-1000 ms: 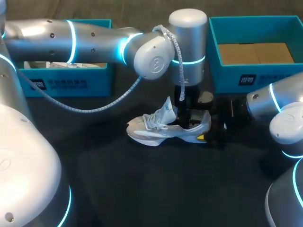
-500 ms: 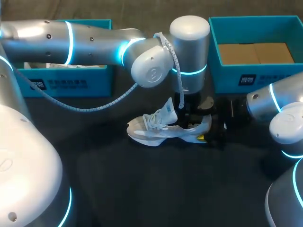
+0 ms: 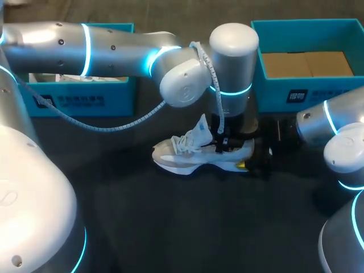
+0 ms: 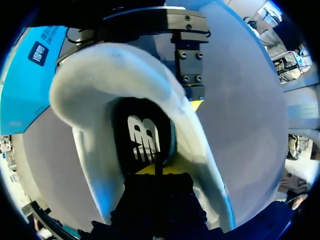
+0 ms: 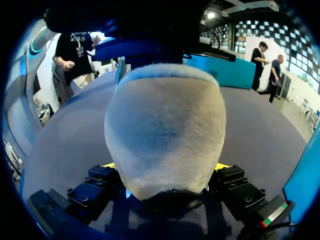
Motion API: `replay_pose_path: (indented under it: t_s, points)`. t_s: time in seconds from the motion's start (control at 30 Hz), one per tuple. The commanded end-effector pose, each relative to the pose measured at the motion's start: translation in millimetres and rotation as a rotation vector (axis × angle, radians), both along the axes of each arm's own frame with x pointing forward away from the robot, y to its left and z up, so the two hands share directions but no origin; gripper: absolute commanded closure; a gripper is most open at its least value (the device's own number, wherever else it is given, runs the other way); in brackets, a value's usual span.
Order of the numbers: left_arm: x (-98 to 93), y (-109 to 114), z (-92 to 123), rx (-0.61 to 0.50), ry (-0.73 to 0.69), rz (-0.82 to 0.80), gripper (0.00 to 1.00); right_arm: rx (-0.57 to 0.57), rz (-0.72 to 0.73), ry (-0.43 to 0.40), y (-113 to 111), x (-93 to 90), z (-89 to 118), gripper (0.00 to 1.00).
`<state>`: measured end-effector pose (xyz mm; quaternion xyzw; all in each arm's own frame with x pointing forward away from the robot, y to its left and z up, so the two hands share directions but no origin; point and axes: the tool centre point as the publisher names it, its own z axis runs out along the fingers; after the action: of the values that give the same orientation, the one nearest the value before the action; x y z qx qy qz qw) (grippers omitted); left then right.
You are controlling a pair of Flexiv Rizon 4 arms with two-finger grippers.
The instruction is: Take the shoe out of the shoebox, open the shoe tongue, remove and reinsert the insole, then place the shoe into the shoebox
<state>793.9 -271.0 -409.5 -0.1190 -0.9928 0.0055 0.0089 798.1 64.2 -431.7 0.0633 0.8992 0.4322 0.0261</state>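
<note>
Your right hand point(image 5: 167, 174) clamps the heel of the sneaker point(image 3: 177, 160) on the desk point(image 3: 170, 227). Your left hand point(image 4: 155, 170), tips pressed together, sits inside over the insole point(image 4: 145, 142); catch its edge firmly, then peel up slowly.

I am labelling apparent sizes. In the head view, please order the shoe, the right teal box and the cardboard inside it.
1. right teal box, clearly largest.
2. shoe and cardboard: about alike; the shoe sits nearer the camera, so I leave them unranked.

Fuzzy fabric shoe point(image 5: 165, 135), matt dark table point(image 3: 187, 227), glossy silvery left arm point(image 3: 114, 48).
</note>
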Motion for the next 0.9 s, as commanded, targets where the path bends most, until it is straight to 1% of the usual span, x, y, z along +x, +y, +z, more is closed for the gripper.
replay_pose_path:
  t_s: [0.03,0.2,0.3,0.6,0.77,0.9]
  points:
    - [8.4,6,-15,-0.02,-0.023,0.012,1.0,-0.004,-0.001,0.0,3,-2.4,-6,1.0]
    - [12.9,13,2,-0.063,-0.025,0.034,1.0,-0.004,-0.001,0.0,3,-2.4,-6,1.0]
    - [14.3,16,11,-0.069,-0.014,0.044,1.0,-0.004,-0.001,0.0,3,-2.4,-6,1.0]
    - [21.5,28,29,-0.08,0.039,0.079,1.0,-0.004,-0.001,0.0,3,-2.4,-6,1.0]
    - [21.8,33,42,-0.124,0.079,0.084,1.0,-0.004,-0.001,0.0,3,-2.4,-6,1.0]
    - [18.2,34,54,-0.174,0.114,0.064,1.0,-0.004,-0.001,0.0,3,-2.4,-6,1.0]
